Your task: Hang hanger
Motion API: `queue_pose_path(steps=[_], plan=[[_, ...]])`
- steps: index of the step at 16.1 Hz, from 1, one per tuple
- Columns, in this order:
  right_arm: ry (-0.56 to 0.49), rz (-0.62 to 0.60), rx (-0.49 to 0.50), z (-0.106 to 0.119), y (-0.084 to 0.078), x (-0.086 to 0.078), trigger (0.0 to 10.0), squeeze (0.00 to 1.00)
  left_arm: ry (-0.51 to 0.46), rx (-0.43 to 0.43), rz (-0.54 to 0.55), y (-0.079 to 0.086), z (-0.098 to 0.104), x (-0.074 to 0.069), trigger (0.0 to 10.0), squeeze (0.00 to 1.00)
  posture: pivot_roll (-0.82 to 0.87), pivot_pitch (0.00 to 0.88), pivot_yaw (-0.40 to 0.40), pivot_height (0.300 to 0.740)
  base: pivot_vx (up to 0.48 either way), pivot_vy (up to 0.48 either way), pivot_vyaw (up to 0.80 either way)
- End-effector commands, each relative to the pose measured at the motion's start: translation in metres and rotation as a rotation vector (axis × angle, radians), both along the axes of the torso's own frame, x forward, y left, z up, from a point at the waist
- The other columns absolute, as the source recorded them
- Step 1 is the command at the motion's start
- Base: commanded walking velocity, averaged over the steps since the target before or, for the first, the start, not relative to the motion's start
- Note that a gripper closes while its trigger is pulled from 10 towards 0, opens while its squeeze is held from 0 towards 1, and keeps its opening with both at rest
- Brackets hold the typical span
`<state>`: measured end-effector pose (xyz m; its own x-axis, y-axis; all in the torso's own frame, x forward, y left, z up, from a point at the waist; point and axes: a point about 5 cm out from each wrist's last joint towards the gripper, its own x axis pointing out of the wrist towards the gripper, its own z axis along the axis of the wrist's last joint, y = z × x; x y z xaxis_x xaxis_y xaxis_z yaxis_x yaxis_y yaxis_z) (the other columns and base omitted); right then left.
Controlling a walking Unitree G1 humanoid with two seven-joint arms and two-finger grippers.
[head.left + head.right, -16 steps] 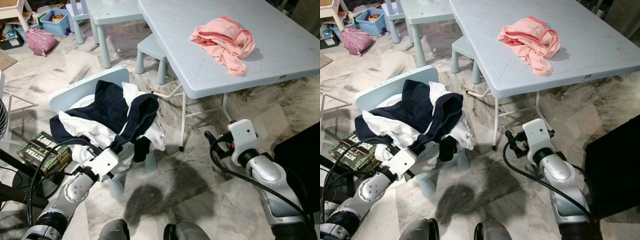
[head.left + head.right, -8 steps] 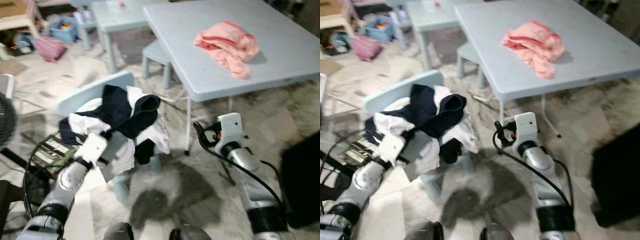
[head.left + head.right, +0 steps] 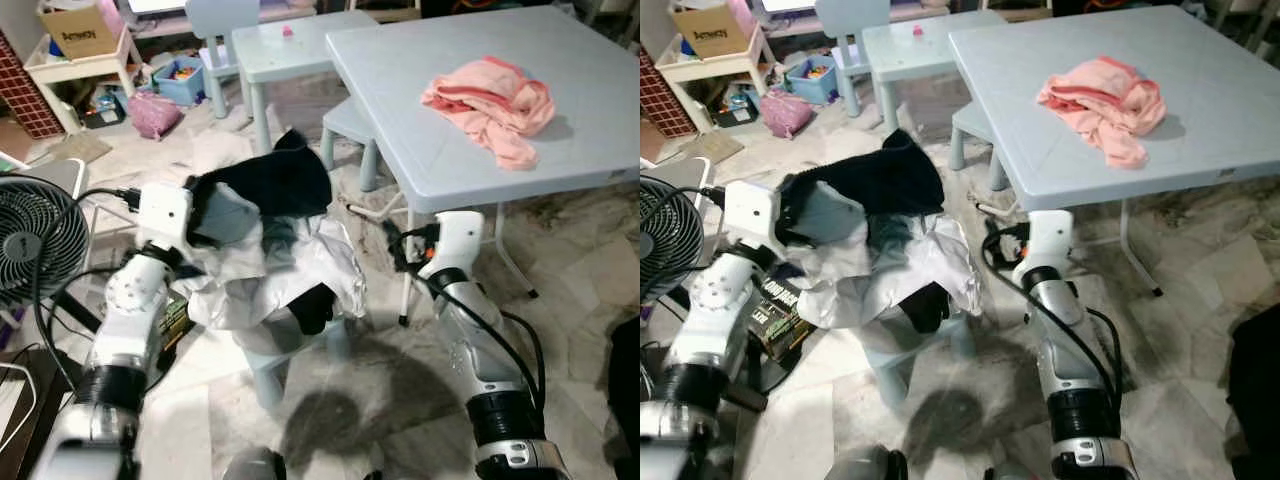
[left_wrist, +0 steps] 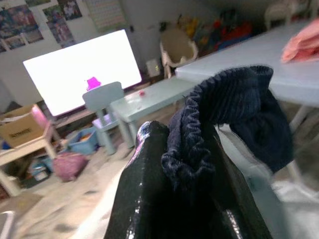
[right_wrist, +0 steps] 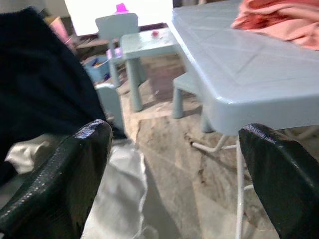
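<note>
Left gripper [image 3: 200,205], centre-left of frame, fingers pinched on the dark navy garment [image 3: 265,180], now lifted but not clear of the white clothes [image 3: 290,270] on the small chair. Right gripper [image 3: 398,245] spread, empty. No hanger visible; hanging not begun.

Little text can be read. A line of dark print is seen on the side of a cardboard box [image 3: 79,33] at the upper left of the left eye view, reading 'Amway'. White lettering is seen on a dark packet [image 3: 775,303] at the left of the right eye view, but it can be only partly deciphered.
</note>
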<state>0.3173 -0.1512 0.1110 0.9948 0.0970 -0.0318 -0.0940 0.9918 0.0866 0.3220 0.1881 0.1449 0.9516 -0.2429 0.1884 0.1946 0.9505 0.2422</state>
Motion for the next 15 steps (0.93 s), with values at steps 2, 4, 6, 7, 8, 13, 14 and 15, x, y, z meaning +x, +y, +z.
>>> queue_pose_path(steps=[2,4,6,7,8,13,14,15], plan=[[-0.027,-0.031,0.013,0.003,-0.003,-0.002,10.0,0.00,-0.021,-0.034,-0.007,-0.007,0.012,-0.009,0.0,0.00,0.03,0.000,0.064,0.740,0.000,0.000,0.00],[-0.027,-0.055,0.008,0.000,-0.007,-0.007,10.0,0.00,-0.081,-0.037,-0.009,-0.023,0.031,-0.020,0.0,0.00,0.04,0.000,0.057,0.740,0.000,0.000,0.00],[-0.050,-0.068,-0.007,0.004,-0.009,-0.008,10.0,0.00,-0.098,-0.055,0.030,-0.027,0.040,-0.028,0.0,0.00,0.02,0.000,0.065,0.740,0.000,0.000,0.00],[-0.050,-0.068,-0.007,0.004,-0.009,-0.008,10.0,0.00,-0.098,-0.055,0.030,-0.027,0.040,-0.028,0.0,0.00,0.02,0.000,0.065,0.740,0.000,0.000,0.00],[-0.050,-0.068,-0.007,0.004,-0.009,-0.008,10.0,0.00,-0.098,-0.055,0.030,-0.027,0.040,-0.028,0.0,0.00,0.02,0.000,0.065,0.740,0.000,0.000,0.00],[-0.050,-0.068,-0.007,0.004,-0.009,-0.008,10.0,0.00,-0.098,-0.055,0.030,-0.027,0.040,-0.028,0.0,0.00,0.02,0.000,0.065,0.740,0.000,0.000,0.00],[-0.050,-0.068,-0.007,0.004,-0.009,-0.008,10.0,0.00,-0.098,-0.055,0.030,-0.027,0.040,-0.028,0.0,0.00,0.02,0.000,0.065,0.740,0.000,0.000,0.00],[-0.050,-0.068,-0.007,0.004,-0.009,-0.008,10.0,0.00,-0.098,-0.055,0.030,-0.027,0.040,-0.028,0.0,0.00,0.02,0.000,0.065,0.740,0.000,0.000,0.00]])
